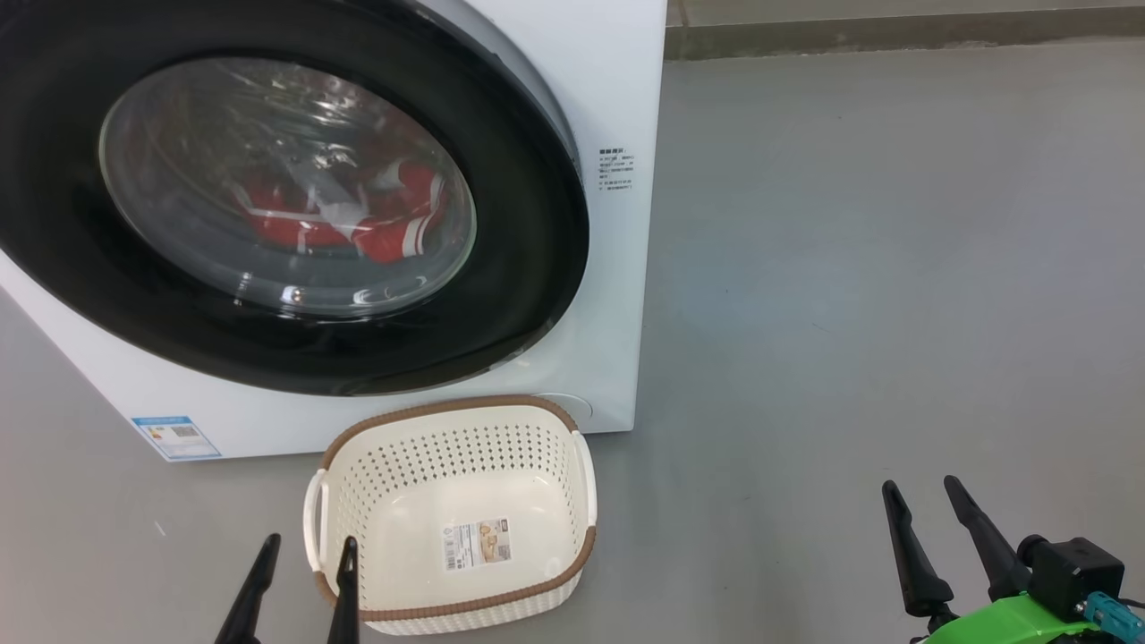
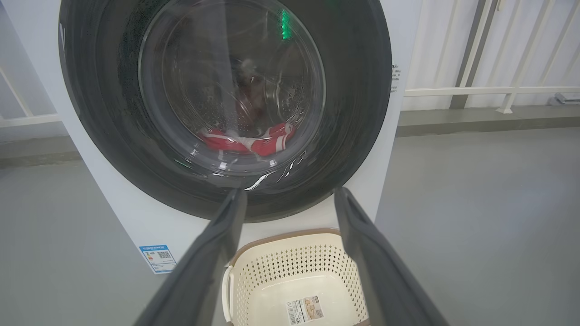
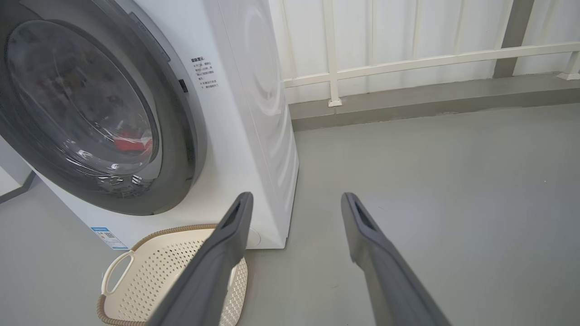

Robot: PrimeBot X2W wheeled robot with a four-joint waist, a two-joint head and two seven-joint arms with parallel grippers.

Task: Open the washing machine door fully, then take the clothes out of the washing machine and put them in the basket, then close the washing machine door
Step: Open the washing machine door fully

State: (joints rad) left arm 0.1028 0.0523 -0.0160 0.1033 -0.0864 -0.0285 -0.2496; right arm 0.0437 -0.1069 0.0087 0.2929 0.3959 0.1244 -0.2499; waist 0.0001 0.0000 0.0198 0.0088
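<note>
**Door shut, clothes inside, both jaws released**

The washing machine door (image 1: 268, 116) lay closed against the front of the washing machine (image 1: 617, 89), filling the head view from 9 to 12 o'clock. Its wide black rim ringed the bulging glass. Through that glass I saw the clothes (image 1: 376, 224), red with white stripes, heaped low in the drum at about 5 o'clock of the window. My left wrist view showed them (image 2: 253, 142) at the bottom of the drum too.

The basket (image 1: 447, 407) stood on the floor (image 1: 894, 268) just in front of the machine, below the door's lower right edge, at 6 o'clock in the head view. It held nothing but a label sticker (image 1: 479, 543) on its bottom. A small blue sticker (image 1: 176, 437) sat on the machine's lower front, at 9 o'clock from the basket.

My left jaws were spread wide and grasped nothing, at 7 o'clock in the head view. One of their fingers (image 1: 344, 581) crossed the basket's near left rim; I could not tell whether it touched. My right jaws, also spread and holding nothing, hung over bare floor at 4 o'clock, well apart from the basket, fingers (image 1: 908, 555) pointing toward 12. Behind the machine ran a white railing (image 3: 408, 61).
</note>
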